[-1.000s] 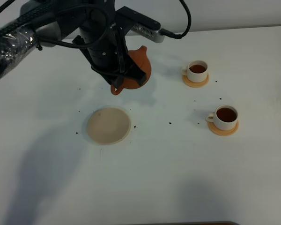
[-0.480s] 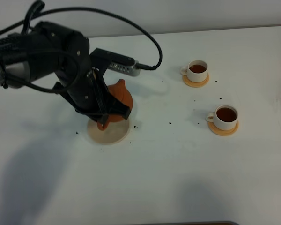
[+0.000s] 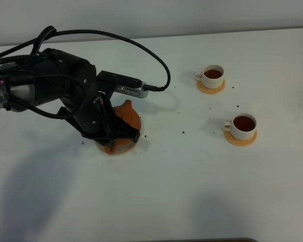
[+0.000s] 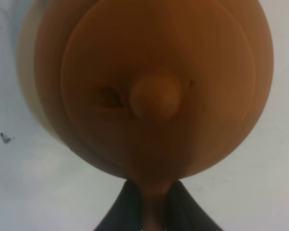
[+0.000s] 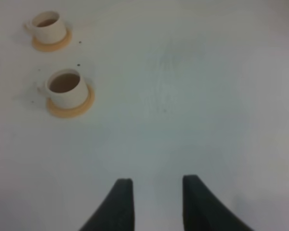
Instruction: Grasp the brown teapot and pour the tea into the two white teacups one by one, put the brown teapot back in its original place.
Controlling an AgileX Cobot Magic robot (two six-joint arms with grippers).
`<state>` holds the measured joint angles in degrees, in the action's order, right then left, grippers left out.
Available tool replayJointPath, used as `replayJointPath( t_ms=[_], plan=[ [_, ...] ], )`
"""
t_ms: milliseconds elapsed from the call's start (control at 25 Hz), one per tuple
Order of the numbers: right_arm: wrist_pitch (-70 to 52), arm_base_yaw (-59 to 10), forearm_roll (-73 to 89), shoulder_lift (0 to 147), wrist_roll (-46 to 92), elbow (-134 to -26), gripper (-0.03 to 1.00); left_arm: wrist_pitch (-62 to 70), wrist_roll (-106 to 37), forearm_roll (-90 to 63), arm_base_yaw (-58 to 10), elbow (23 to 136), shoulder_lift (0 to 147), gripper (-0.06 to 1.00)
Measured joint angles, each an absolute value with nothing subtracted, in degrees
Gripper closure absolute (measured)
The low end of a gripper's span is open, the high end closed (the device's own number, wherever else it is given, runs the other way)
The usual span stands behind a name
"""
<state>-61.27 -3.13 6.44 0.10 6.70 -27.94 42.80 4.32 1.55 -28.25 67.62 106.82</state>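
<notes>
Gripping the brown teapot (image 3: pixel 127 117) by its loop handle, the left tool (image 4: pixel 151 211) has its two dark fingers (image 4: pixel 123 211) pinched tight on the handle, as the left wrist view shows from directly above the knobbed lid (image 4: pixel 155 96). The pot sits low over the pale beige coaster (image 3: pixel 122 150), of which only a thin edge shows beneath the pot and the arm; whether the base is fully seated on it cannot be told. From the high view the pot lies at about 9 o'clock of the worktop (image 3: pixel 192 181), left of centre, largely masked by the black left arm (image 3: pixel 50 96). The right tool (image 5: pixel 154 202) hangs clear above bare worktop with its fingers parted and nothing between them. The two white teacups stand well apart from the pot toward 2 and 3 o'clock: the far teacup (image 3: pixel 212 74) and the near teacup (image 3: pixel 242 124), each on an orange-tan saucer (image 3: pixel 241 139) and each holding dark tea (image 3: pixel 244 122). Small dark specks (image 3: pixel 184 132) dot the worktop between the pot and the cups.
</notes>
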Motion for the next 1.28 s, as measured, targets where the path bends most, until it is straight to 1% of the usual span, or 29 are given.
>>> replayJointPath(
  t_ms=[360,960,1280],
  plan=[
    [-61.27,-3.13,6.44,0.10,6.70,-27.94,0.73,44.16,4.75,3.69,-27.06,67.60,106.87,0.83],
    [-61.27,-3.13,6.44,0.10,6.70,-27.94,0.73,44.86,4.75,4.98,-27.06,67.60,106.87,0.83],
    [-61.27,-3.13,6.44,0.10,6.70,-27.94,0.73,44.08,3.79,4.92,-27.06,67.55,109.25,0.83]
  ],
)
